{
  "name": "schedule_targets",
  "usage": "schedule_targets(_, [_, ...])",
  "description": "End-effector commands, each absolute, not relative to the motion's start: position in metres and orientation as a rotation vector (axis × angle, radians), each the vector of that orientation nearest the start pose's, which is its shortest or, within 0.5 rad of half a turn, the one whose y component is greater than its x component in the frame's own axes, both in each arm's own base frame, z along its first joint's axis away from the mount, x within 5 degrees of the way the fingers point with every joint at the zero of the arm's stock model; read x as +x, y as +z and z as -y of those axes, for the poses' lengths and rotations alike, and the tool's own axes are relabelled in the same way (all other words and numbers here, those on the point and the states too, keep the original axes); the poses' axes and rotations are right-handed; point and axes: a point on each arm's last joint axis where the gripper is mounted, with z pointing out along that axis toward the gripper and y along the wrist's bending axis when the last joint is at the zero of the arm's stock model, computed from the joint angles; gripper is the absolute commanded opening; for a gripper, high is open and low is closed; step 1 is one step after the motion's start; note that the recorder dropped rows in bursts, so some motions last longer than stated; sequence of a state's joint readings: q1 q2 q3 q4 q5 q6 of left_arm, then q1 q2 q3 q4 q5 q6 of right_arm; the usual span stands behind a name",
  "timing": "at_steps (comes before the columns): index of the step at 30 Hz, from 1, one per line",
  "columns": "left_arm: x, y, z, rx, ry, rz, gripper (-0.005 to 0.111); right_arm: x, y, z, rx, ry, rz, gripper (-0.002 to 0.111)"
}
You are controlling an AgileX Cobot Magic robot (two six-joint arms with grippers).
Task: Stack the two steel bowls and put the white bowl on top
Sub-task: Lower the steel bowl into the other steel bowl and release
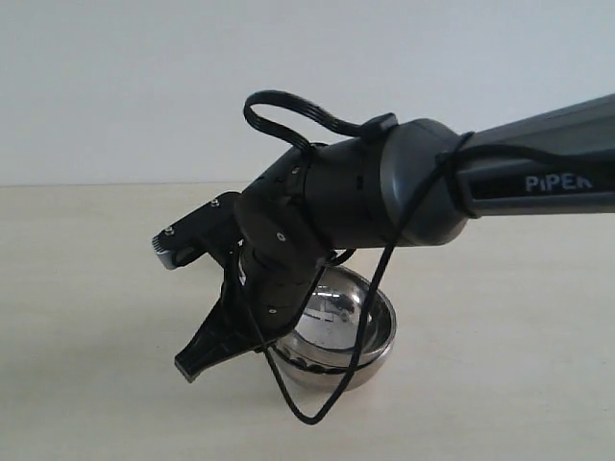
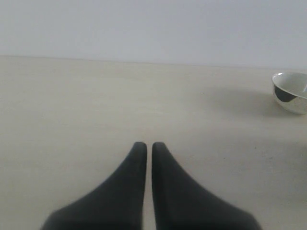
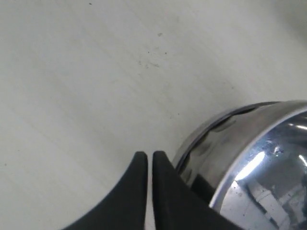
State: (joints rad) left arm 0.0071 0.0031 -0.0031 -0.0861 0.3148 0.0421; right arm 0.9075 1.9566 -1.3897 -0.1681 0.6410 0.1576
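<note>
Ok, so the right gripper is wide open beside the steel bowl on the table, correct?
Not quite. The right gripper is shut, not wide open: the right wrist view shows its fingers nearly touching, with nothing between them. The rest holds: it is beside the steel bowl on the table.

My right arm (image 1: 500, 168) reaches in from the right with its wrist bent downward. The right gripper (image 1: 192, 367) slants down and leftward, jaws almost together and holding nothing. My left gripper (image 2: 145, 144) points roughly level, jaws likewise nearly touching and empty.
</note>
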Motion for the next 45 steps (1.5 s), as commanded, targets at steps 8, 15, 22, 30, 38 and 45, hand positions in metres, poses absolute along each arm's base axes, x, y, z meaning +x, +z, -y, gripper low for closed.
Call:
schedule_targets(8, [0.054,0.185,0.002,-0.023,-0.054,-1.790,0.004,0.263,0.244,-0.306,-1.098,0.072,-2.312,0.000])
schedule_targets(15, [0.054,0.185,0.002,-0.023,-0.054,-1.790,0.004,0.265,0.227,-0.307,-1.051,0.030,-2.391,0.000])
schedule_targets(22, [0.054,0.185,0.002,-0.023,-0.054,-1.790,0.004,0.268,0.206,-0.311,-1.073,0.011,-2.430,0.000])
schedule_targets(30, [0.054,0.185,0.002,-0.023,-0.054,-1.790,0.004,0.268,0.205,-0.311,-1.081,0.002,-2.434,0.000])
schedule_targets(38, [0.054,0.185,0.002,-0.023,-0.054,-1.790,0.004,0.270,0.238,-0.303,-1.011,-0.015,-2.331,0.000])
schedule_targets(45, [0.054,0.185,0.002,-0.023,-0.054,-1.790,0.004,0.295,0.257,-0.273,-0.713,-0.110,-2.319,0.038])
